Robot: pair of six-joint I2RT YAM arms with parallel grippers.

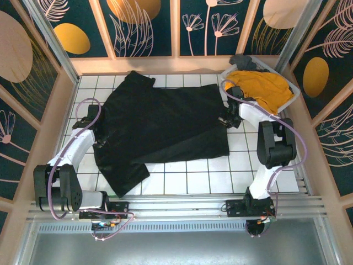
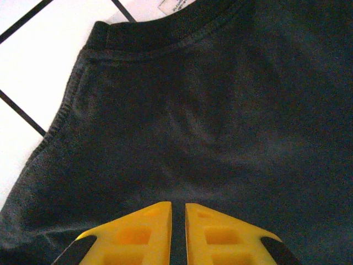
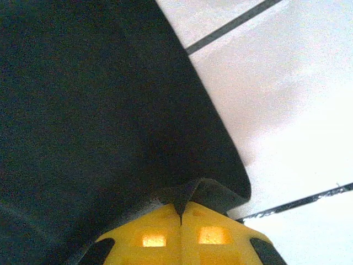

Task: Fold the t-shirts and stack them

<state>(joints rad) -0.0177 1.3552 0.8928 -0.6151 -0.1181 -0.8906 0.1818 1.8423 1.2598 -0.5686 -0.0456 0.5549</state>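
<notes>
1. On the white tiled bench (image 1: 209,179), the black t-shirt (image 1: 165,127) lies spread across the middle. Its collar (image 2: 165,49) is twd the left arm and its hem twd the right arm. One sleeve points to the far wall, the other to the near edge.
2. The mustard-yellow t-shirt (image 1: 262,88) sits bunched in the white lattice basket (image 1: 298,93) at the far right corner. It's near the black t-shirt's hem corner, but you can't tell from the top cam whether they touch.
3. Your left hand (image 2: 177,205) is low over the black t-shirt's neck area. On the left wrist cam the collar curves just ahead of the fingers, w/ a white label (image 2: 176,4) past it at the top edge. The yellow fingers are almost together, w/ just a thin dark slit between. You can't tell if any cloth is pinched in there.
4. Your right hand (image 3: 181,207) is at the hem edge, on the side nearest the basket. Its fingers are pressed together, clamped on a small fold of the black t-shirt. The cloth edge curls up into the fingertips, w/ bare tile just to its right.
</notes>
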